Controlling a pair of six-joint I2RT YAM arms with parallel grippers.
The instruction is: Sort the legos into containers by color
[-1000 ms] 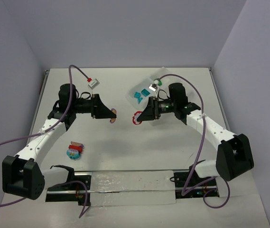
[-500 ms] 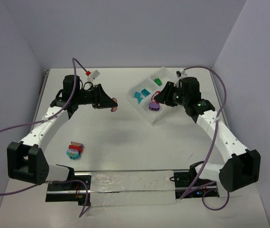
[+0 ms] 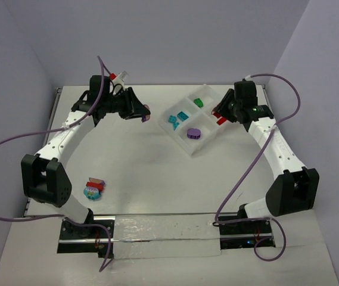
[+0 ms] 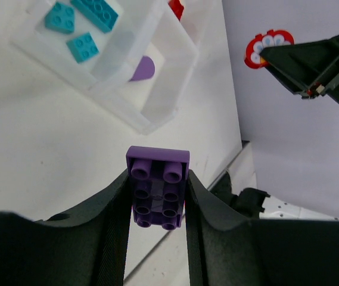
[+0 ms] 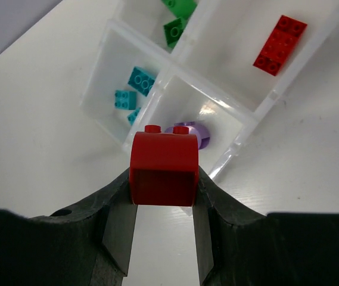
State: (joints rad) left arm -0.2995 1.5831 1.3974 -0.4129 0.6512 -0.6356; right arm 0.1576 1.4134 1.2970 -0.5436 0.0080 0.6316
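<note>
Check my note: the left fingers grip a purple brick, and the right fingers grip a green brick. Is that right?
Not quite. The right fingers grip a red brick, not a green one, as the right wrist view shows. The green bricks lie in a tray compartment. The left fingers do grip a purple brick.

No legible text — no labels
</note>
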